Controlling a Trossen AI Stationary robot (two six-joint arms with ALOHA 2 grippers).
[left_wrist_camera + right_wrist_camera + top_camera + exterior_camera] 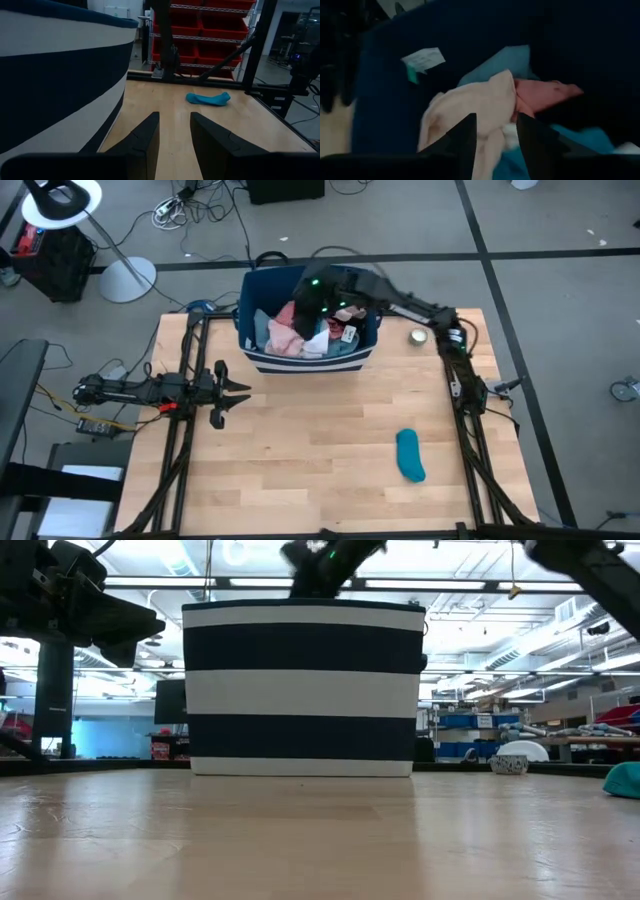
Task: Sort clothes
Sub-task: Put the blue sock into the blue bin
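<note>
Right claw [495, 131] open above clothes [300, 338] in striped bin [262, 358]; left claw [174, 131] open, idle over worktop [320, 450].

Light wooden surface [300, 450] carrying a striped bin, one sock and a small tin.

The surface is pale planked wood, framed along its left and right edges by dark rails. A navy bin [300, 360] with white stripes stands on it at the middle of the far edge, holding a heap of clothes [300, 335] in pink, white and light blue. A teal sock [410, 456] lies flat on the bare wood toward the near right, well apart from the bin, its length running roughly front to back. A small round metal tin [418, 336] sits near the far right corner, just beside the bin's right side.
</note>
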